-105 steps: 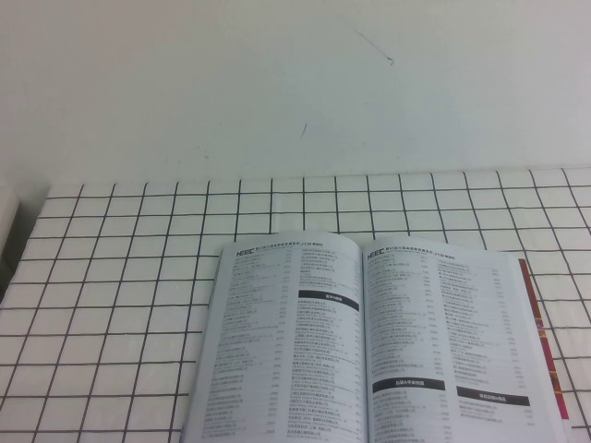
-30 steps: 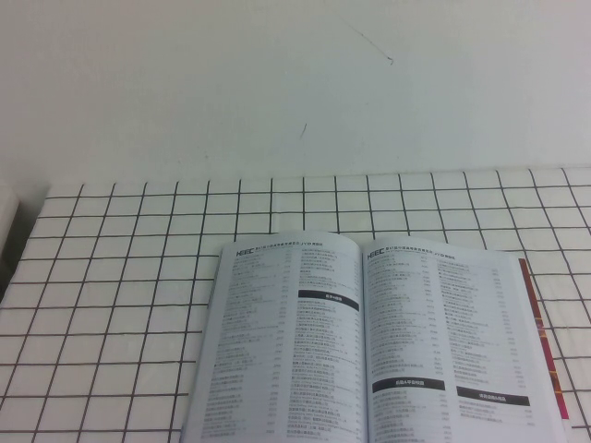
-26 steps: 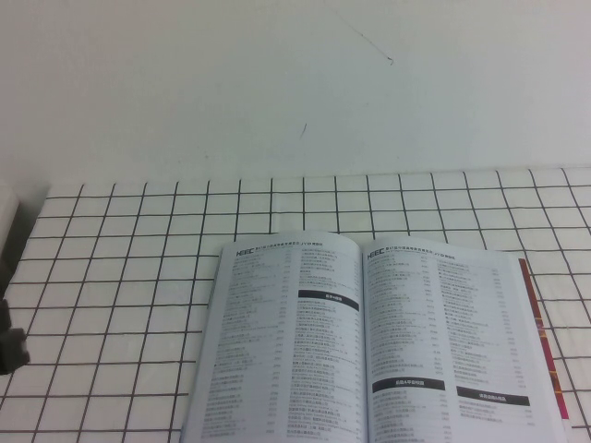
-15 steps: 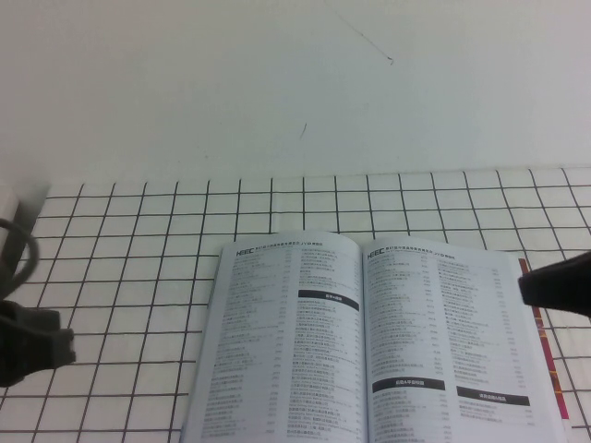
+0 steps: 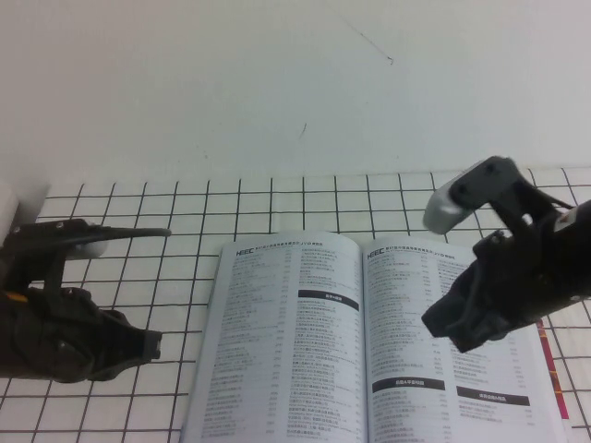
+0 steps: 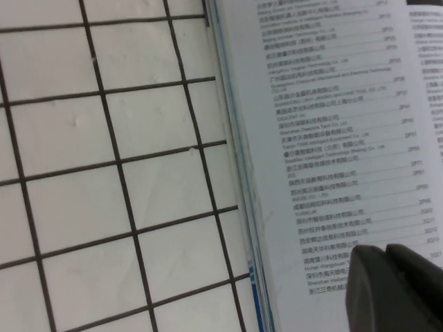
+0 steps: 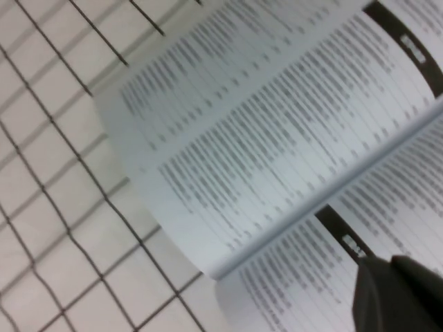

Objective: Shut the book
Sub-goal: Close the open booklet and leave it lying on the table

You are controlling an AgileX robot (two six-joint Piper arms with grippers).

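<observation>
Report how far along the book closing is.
Done: nothing yet; the book lies open flat on the checked cloth. In hand: the left gripper hangs beside the left page's edge, and the right gripper hangs above the right page. Left: fold one side over until it shuts.

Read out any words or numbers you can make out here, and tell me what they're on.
"HEEC": at the head of each open page of the book.
All its other print: too small to read.
Left pincer left of the book, right pincer above its right page: no lettering seen.
</observation>
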